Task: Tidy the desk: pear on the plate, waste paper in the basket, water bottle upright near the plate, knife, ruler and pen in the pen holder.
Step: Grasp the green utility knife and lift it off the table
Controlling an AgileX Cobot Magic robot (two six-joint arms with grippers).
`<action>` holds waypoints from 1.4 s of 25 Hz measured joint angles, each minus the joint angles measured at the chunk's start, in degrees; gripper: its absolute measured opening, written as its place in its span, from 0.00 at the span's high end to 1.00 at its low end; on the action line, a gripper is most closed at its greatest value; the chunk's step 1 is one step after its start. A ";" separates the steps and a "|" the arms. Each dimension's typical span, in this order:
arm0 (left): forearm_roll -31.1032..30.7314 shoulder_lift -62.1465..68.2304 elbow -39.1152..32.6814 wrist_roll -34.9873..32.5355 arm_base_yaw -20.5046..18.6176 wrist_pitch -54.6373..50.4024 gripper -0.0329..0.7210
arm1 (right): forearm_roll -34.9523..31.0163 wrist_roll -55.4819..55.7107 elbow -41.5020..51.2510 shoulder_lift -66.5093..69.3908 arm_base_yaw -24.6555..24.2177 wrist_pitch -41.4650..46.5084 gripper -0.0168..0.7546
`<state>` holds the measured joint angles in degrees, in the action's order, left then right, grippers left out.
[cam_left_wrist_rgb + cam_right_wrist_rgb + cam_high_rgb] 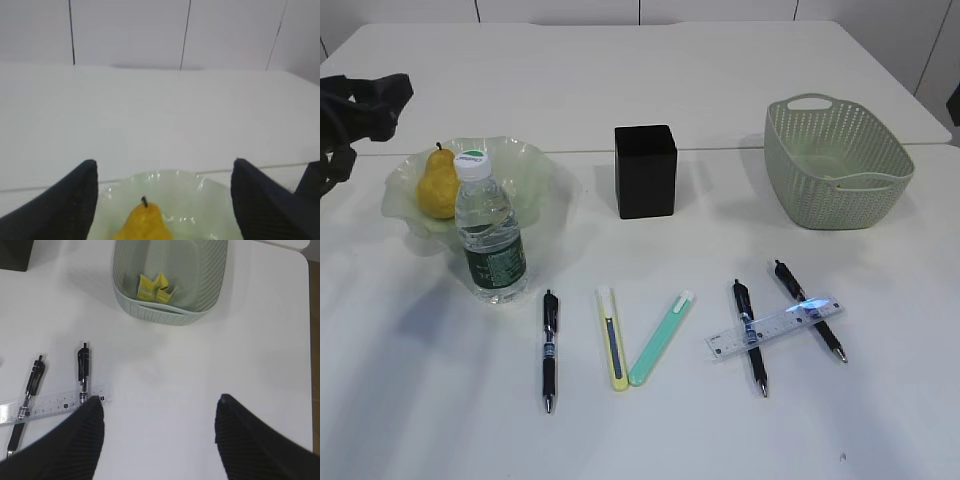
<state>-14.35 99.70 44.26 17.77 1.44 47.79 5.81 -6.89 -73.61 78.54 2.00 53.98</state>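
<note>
A yellow pear (pixel 438 185) lies on the pale green plate (pixel 542 168). A water bottle (pixel 490 235) stands upright just in front of the plate. The black pen holder (pixel 645 170) stands mid-table. In front lie a pen (pixel 549 350), a yellow knife (pixel 612 337), a green knife (pixel 661 337), and a clear ruler (pixel 775 328) across two pens (pixel 750 335) (pixel 810 310). Yellow waste paper (pixel 155 287) lies in the green basket (pixel 835 160). My left gripper (pixel 165 161) is open and empty, higher than the pear (pixel 145 222) and off to its left. My right gripper (pixel 159 401) is open and empty, above bare table right of the ruler (pixel 50 404).
In the exterior view the left arm (pixel 350 110) hangs at the far left edge, beside the plate. The basket (pixel 150 310) lies ahead of my right gripper. A seam between two tabletops runs behind the plate, holder and basket.
</note>
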 joint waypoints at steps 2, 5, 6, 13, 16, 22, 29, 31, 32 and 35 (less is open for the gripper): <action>0.57 -0.93 -0.10 0.10 -0.60 -4.18 0.17 | -0.10 0.00 0.00 0.00 0.00 0.00 0.31; 3.51 -3.00 -0.10 0.12 -0.70 -10.00 0.17 | -0.19 0.00 0.00 0.00 0.00 0.00 0.31; 4.74 -3.77 -0.10 0.23 -0.70 -11.89 0.17 | -0.19 0.00 0.00 0.00 0.00 0.00 0.31; 7.80 -9.23 -0.10 0.23 -0.70 -29.27 0.18 | -2.52 0.00 0.00 0.00 0.00 -0.14 0.31; 7.92 -11.99 -0.10 0.23 -0.70 -38.32 0.18 | -4.11 0.00 0.00 0.00 0.00 -0.14 0.31; 10.51 -16.88 2.07 0.23 -0.70 -58.80 0.18 | -6.70 0.00 0.00 0.00 0.00 0.80 0.33; 14.79 -17.11 8.62 -6.21 -0.70 -83.78 0.18 | -11.46 0.00 0.00 0.00 0.00 3.11 0.33; 19.03 -17.11 9.39 -11.21 -0.70 -87.98 0.18 | -13.12 0.00 0.00 0.00 0.00 3.89 0.33; 21.19 -17.11 9.62 -13.66 -0.70 -89.27 0.18 | -13.80 0.00 0.00 0.00 0.00 4.29 0.33; 28.55 -17.20 9.61 -18.56 -0.70 -92.22 0.18 | -16.85 0.00 0.00 0.00 0.00 5.32 0.33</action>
<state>14.20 82.51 53.87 -0.78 0.74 -44.43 -11.05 -6.89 -73.61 78.54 2.00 59.30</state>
